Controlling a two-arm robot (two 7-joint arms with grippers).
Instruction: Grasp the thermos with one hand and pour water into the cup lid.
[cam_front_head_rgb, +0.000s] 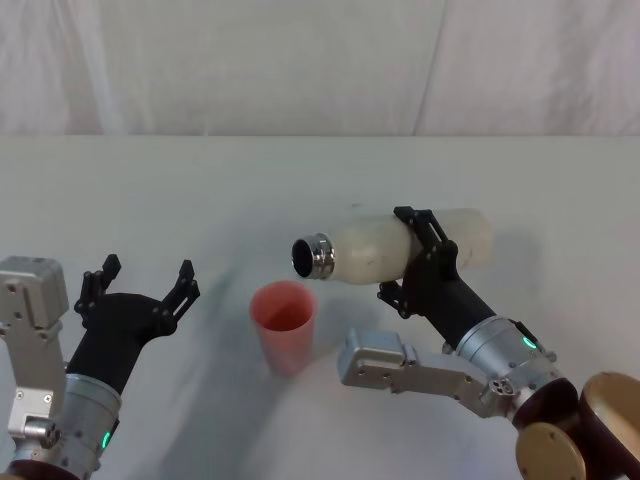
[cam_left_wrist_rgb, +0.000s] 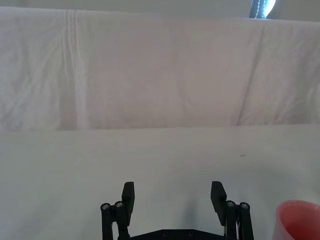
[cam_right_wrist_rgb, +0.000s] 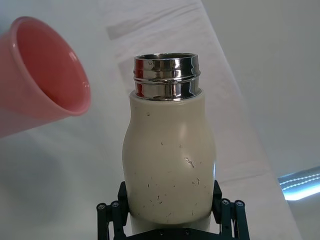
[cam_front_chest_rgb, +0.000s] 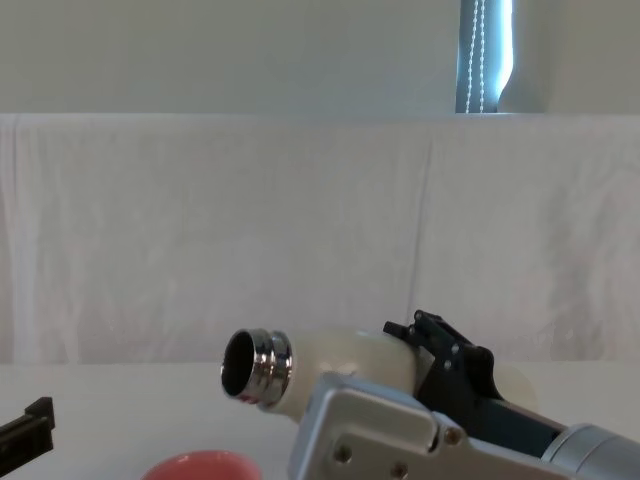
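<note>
The thermos (cam_front_head_rgb: 400, 245) is clamped across its body by the right pincer (cam_front_head_rgb: 420, 255) and is held nearly horizontal above the tabletop (cam_front_head_rgb: 150, 190), its open steel neck (cam_front_head_rgb: 314, 256) directed toward the robot's left. The cup lid (cam_front_head_rgb: 284, 326) stands upright on the tabletop, below and slightly left of the neck, without contact. The left pincer (cam_front_head_rgb: 140, 285) is held to the left of the cup lid, its fingers (cam_left_wrist_rgb: 128, 196) spread apart and empty.
</note>
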